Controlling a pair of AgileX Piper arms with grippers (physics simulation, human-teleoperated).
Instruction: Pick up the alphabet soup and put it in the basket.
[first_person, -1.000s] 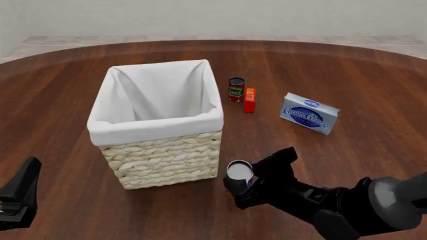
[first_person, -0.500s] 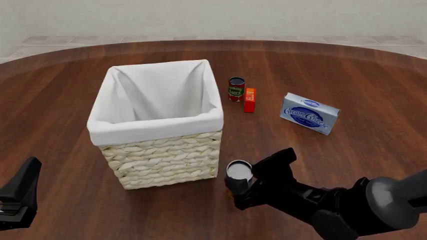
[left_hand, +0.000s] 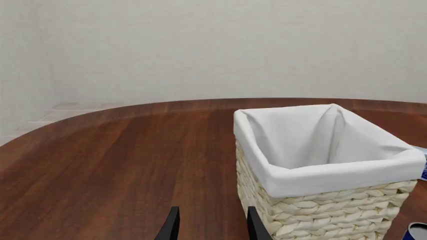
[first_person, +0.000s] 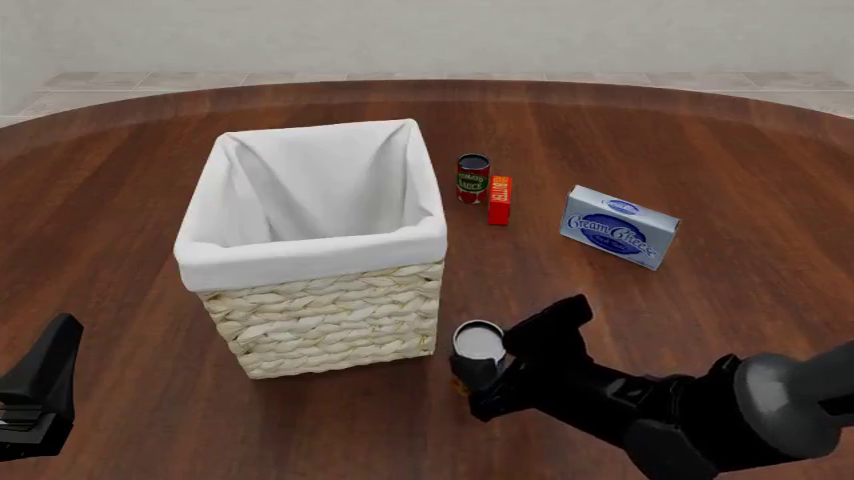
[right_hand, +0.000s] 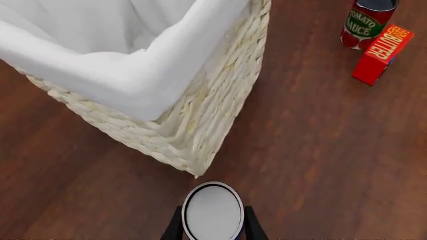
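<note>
Front view: right gripper (first_person: 483, 375) is clamped on the alphabet soup (first_person: 478, 343), upright just beside the basket (first_person: 327, 320) near corner on the tabletop (first_person: 120, 180). Right wrist view: fingers (right_hand: 175, 226) flank the can's silver top, with tomato sauce (right_hand: 365, 22) and butter (right_hand: 383, 47) beyond. Left wrist view: left gripper (left_hand: 210, 227) fingertips stand apart, empty.

A simulated room: a round dark wooden table (first_person: 747, 170), a plain white wall (left_hand: 200, 45), and a pale tiled floor (first_person: 200, 78).
</note>
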